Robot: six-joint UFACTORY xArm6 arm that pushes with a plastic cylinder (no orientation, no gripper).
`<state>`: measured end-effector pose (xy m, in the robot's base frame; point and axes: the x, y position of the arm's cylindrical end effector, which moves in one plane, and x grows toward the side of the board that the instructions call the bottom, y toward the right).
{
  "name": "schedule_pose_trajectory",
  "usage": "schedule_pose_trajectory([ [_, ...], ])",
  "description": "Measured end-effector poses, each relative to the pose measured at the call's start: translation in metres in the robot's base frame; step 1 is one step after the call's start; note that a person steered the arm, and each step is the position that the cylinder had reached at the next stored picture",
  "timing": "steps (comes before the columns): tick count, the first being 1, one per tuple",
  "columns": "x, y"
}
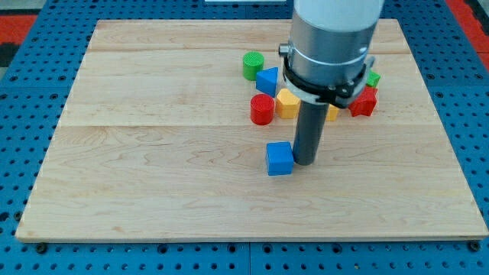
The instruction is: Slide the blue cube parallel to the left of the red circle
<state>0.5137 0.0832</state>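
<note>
The blue cube [280, 158] lies on the wooden board [153, 153], below the middle of the view. My tip [305, 161] touches or nearly touches its right side. The red circle, a short red cylinder [262, 109], stands above the cube and slightly to its left. The arm's grey body hides part of the blocks behind it.
A green cylinder [253, 65] and a blue triangular block [268, 80] stand above the red circle. A yellow block [287, 102] touches its right side. A red block [364, 101] and a green block [373, 79] show at the arm's right. Another yellow piece [332, 112] peeks beside the rod.
</note>
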Motion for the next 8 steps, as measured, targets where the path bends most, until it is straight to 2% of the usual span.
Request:
schedule_pose_trajectory([
  [1,0.013,-0.015],
  [2,-0.040,-0.078],
  [3,-0.045,-0.109],
  [4,0.006,-0.103],
  [5,-0.028,-0.153],
  [6,-0.063,-0.153],
  [7,-0.060,-0.171],
  [8,-0.065,-0.243],
])
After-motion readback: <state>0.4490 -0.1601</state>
